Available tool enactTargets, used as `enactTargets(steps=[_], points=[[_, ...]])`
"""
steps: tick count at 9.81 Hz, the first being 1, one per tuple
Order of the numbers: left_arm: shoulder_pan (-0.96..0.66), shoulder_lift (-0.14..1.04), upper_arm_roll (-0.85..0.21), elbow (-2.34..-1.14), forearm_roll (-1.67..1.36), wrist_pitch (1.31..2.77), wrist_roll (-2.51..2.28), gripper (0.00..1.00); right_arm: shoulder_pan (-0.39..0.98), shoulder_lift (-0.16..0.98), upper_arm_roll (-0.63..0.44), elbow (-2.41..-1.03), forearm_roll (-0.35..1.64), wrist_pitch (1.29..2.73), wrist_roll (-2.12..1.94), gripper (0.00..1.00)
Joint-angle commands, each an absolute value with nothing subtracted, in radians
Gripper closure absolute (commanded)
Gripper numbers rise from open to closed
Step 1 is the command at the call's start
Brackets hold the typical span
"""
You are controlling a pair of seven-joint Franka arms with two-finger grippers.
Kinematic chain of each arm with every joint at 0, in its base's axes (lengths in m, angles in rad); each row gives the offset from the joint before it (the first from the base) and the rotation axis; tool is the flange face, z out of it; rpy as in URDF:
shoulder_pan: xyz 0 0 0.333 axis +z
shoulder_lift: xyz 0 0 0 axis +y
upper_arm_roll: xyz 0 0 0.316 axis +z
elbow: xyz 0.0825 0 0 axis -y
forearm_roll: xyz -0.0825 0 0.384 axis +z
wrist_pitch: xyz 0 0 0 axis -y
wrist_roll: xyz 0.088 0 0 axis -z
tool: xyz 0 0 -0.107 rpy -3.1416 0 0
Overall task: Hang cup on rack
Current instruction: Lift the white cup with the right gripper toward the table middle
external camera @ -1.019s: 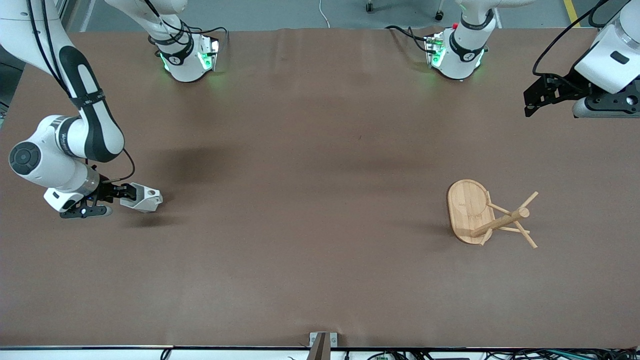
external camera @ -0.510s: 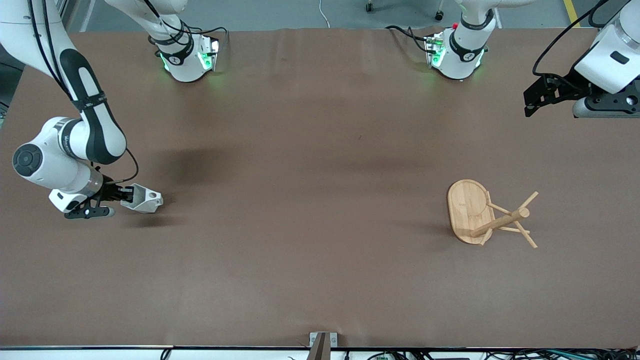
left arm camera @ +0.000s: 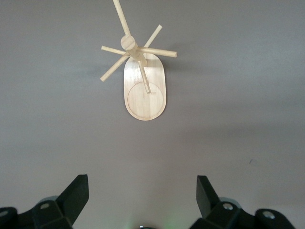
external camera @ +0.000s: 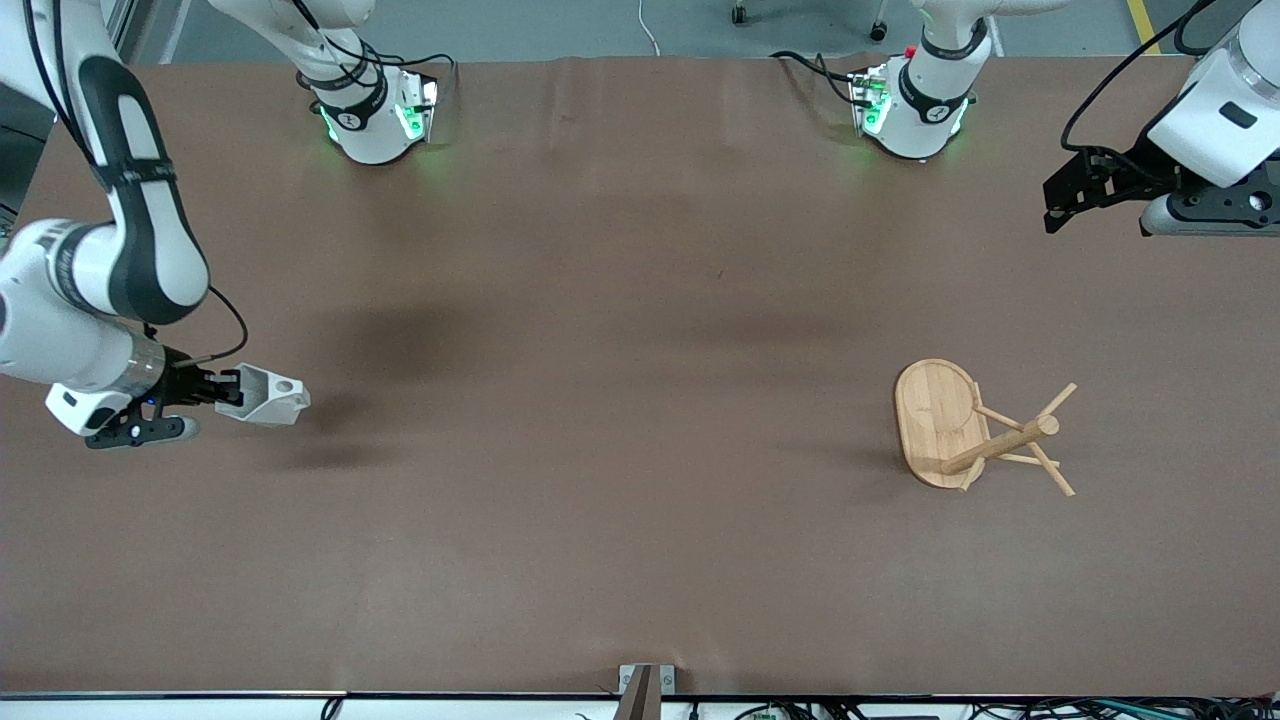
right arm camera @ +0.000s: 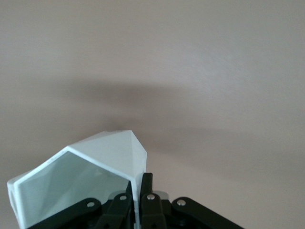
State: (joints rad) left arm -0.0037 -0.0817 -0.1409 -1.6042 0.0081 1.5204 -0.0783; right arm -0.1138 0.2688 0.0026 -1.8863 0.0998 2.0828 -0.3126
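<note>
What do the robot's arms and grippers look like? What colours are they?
Both arms are glossy white with rounded joints and black bands, and thin black cables run along them. Their bases glow green. The right gripper and the left gripper are black, with two flat fingers each, bolted together with small silver screws.

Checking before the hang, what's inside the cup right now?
One finger of the right gripper, shut on the cup wall. Otherwise its visible interior looks empty; the bottom is out of sight.
</note>
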Motion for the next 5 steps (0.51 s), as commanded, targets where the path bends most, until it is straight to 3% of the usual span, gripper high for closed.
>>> enactTargets(steps=[1, 5], points=[[-0.006, -0.058, -0.138, -1.608, -0.006, 1.503, -0.061, 0.0, -0.014, 0.171, 0.009, -1.888, 0.205, 1.976, -0.266, 0.99], [-0.037, -0.026, -0.161, -1.608, -0.069, 1.505, -0.06, 0.0, 0.11, 0.143, 0.009, -1.882, 0.632, 1.823, -0.228, 0.99]])
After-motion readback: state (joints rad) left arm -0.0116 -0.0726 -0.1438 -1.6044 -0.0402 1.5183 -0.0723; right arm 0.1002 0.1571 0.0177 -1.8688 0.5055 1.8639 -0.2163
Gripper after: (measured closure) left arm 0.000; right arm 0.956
